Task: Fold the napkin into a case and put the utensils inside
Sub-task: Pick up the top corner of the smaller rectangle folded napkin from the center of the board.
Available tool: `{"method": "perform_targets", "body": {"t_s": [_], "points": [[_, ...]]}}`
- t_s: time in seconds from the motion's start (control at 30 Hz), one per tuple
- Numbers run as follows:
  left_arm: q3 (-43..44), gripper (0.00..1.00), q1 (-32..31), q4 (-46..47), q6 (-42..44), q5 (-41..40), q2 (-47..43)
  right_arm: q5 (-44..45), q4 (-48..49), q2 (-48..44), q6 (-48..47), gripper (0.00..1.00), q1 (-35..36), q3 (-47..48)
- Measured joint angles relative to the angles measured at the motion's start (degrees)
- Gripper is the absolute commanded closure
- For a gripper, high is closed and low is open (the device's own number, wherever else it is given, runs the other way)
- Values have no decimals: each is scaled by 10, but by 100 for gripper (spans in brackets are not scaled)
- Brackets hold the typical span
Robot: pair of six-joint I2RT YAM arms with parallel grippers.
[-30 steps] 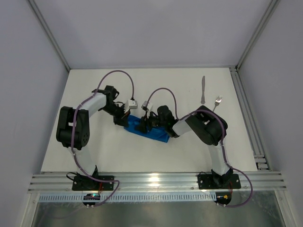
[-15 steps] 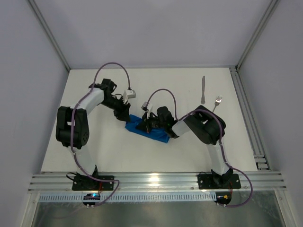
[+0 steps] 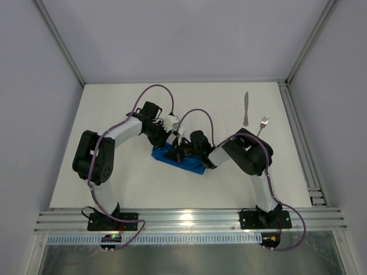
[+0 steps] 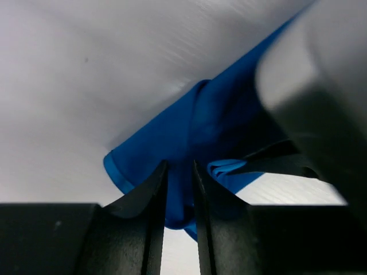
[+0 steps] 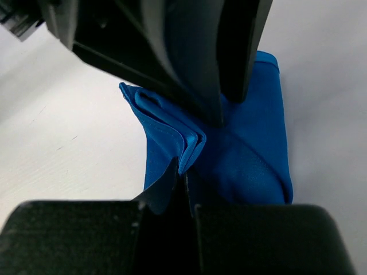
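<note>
The blue napkin (image 3: 179, 161) lies bunched and folded in the middle of the table. My right gripper (image 3: 182, 151) is shut on a layered fold of the napkin (image 5: 241, 154); its jaws (image 5: 187, 179) pinch the fold's edge. My left gripper (image 3: 166, 138) sits at the napkin's far left end, its jaws almost together with nothing between them. The left gripper's fingers (image 5: 189, 51) fill the top of the right wrist view. The knife (image 3: 245, 109) and fork (image 3: 263, 124) lie on the table at the far right, apart from the napkin.
The right arm's body (image 4: 312, 86) looms at the right of the left wrist view. Both arms' purple cables (image 3: 198, 112) arch over the napkin. A metal rail (image 3: 298, 137) runs along the table's right edge.
My left gripper shifted a little to the right at the napkin's far end. The right gripper stayed on the napkin, which now looks more gathered.
</note>
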Motion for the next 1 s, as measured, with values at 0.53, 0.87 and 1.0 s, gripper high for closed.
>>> {"method": "perform_targets", "body": {"t_s": [0.53, 0.87, 1.0], "points": [[-30, 50, -16, 83, 14, -55, -2, -9, 21, 0, 19, 96, 3, -14], [-50, 82, -18, 111, 10, -61, -5, -27, 21, -3, 46, 96, 3, -23], [-60, 80, -20, 119, -1, -70, -13, -34, 5, -9, 51, 96, 2, -23]]}}
